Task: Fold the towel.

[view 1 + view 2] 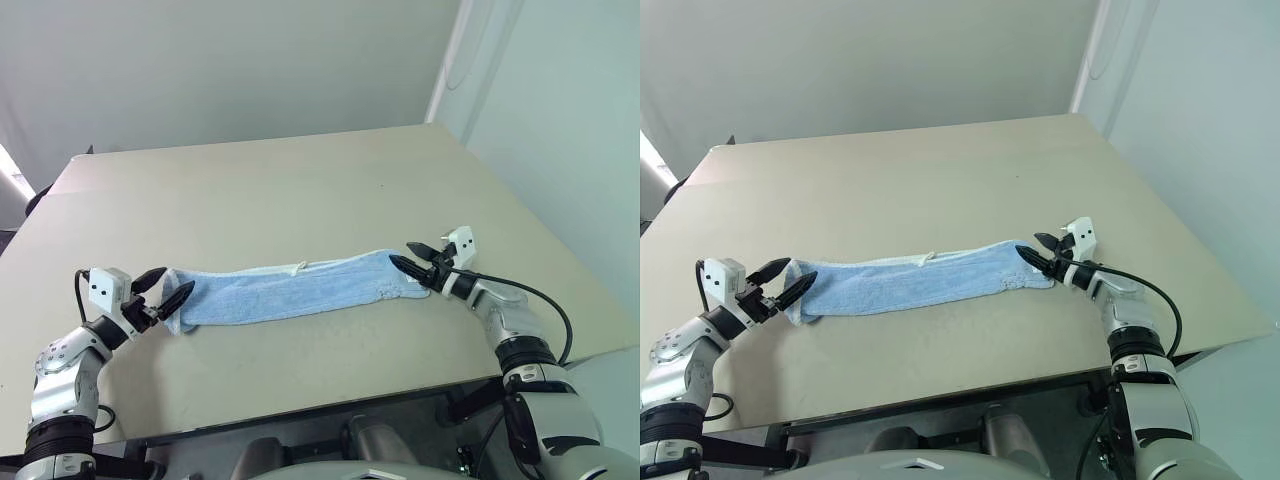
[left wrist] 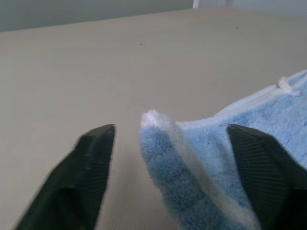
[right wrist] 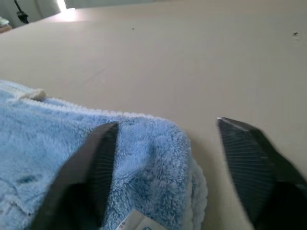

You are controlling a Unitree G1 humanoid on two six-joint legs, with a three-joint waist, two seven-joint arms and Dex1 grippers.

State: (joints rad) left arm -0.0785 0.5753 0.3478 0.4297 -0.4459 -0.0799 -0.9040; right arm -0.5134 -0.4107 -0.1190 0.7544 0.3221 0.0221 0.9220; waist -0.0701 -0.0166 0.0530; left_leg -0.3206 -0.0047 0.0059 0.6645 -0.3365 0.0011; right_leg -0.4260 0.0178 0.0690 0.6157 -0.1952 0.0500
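I'm seeing towel (image 1: 290,291) lying as long narrow band across near part of tabletop (image 1: 300,190), already folded lengthwise, white loop on far edge. Left pincer (image 1: 163,291) gaping at towel's left end, right pincer (image 1: 417,259) gaping at right end, neither gripping. I'm judging terry soft, light, floppy, grippy; I'm aiming to pinch both layers at end corners, low against tabletop.

A light-blue towel (image 1: 290,292) edged in white stitching is seen on a plain beige table (image 1: 300,190), flanked by black fingers (image 2: 91,167) on white and grey grippers, against pale grey walls (image 1: 200,60).
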